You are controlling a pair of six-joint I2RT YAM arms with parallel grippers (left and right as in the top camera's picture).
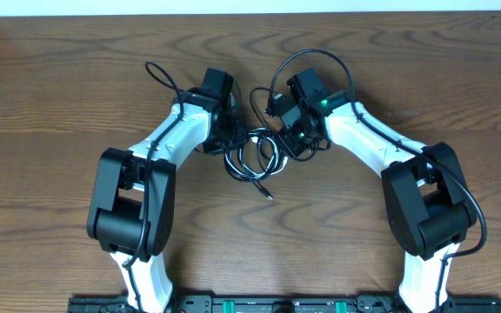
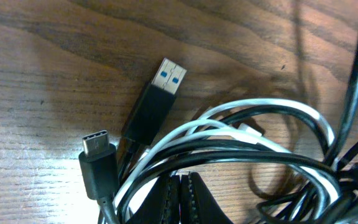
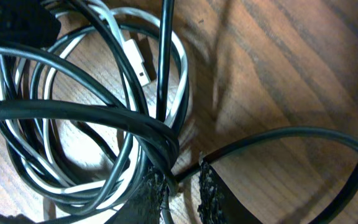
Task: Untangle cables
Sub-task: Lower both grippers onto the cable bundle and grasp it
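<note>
The cables (image 1: 252, 158) lie in one tangled coil on the wood between both arms, with a loose black end (image 1: 269, 196) trailing toward the front. My left gripper (image 1: 233, 139) is at the coil's left edge. In the left wrist view its fingers (image 2: 182, 196) are pressed together with nothing visible between them, and the black cord (image 2: 260, 158) and white cord (image 2: 291, 111) loop over the tips. A USB-A plug (image 2: 156, 99) and a USB-C plug (image 2: 98, 163) lie beside them. My right gripper (image 3: 180, 190) is part open around a black strand at the coil's right edge. The white cord's plug (image 3: 138, 59) lies inside the loops.
Thicker black arm wires (image 1: 159, 74) (image 1: 311, 56) arch over the left arm and the right arm. The wooden table (image 1: 59, 130) extends to both sides, and its far edge runs along the top of the overhead view.
</note>
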